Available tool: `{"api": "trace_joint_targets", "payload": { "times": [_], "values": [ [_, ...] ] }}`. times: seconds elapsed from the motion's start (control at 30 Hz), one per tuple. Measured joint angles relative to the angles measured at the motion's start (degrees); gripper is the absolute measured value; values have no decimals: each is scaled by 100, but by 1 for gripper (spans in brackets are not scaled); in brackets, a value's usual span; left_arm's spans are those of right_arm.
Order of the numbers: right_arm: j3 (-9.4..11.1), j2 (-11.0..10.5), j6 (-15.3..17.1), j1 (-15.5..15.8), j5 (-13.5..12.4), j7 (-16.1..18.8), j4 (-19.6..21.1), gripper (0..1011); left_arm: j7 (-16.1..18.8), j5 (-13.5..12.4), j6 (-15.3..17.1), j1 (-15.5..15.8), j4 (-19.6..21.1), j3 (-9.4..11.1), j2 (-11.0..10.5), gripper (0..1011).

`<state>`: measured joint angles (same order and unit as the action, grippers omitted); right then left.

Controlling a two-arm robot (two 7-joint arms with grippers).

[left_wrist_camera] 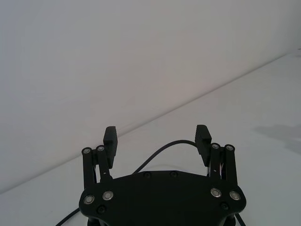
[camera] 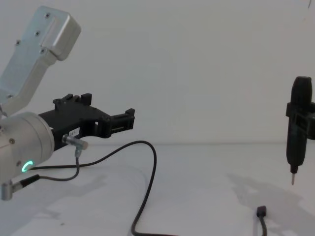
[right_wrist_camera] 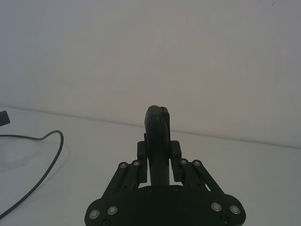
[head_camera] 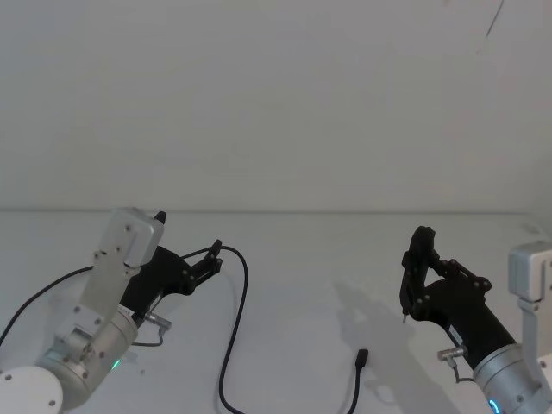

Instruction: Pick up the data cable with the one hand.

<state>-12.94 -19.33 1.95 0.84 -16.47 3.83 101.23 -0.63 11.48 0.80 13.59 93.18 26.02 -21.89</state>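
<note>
Closest, my left gripper (left_wrist_camera: 156, 134), fingers apart, hovers over the arched data cable (left_wrist_camera: 178, 141), nothing grasped yet; my right gripper (right_wrist_camera: 159, 150) clamps a pen-like tool (camera: 293, 152).

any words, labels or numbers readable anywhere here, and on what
Nothing readable.
Small white label on the side of the left gripper: too small to read.
No print seen on the data cable or on the black pen-like tool clamped in the right gripper.
</note>
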Motion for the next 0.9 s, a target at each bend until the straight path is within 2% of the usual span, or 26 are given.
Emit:
{"api": "trace_joint_targets", "payload": {
  "times": [0.9],
  "values": [
    [0, 0, 0, 0, 0, 0, 0, 284, 0, 0, 0, 0, 0, 0, 0, 1001]
  ]
}}
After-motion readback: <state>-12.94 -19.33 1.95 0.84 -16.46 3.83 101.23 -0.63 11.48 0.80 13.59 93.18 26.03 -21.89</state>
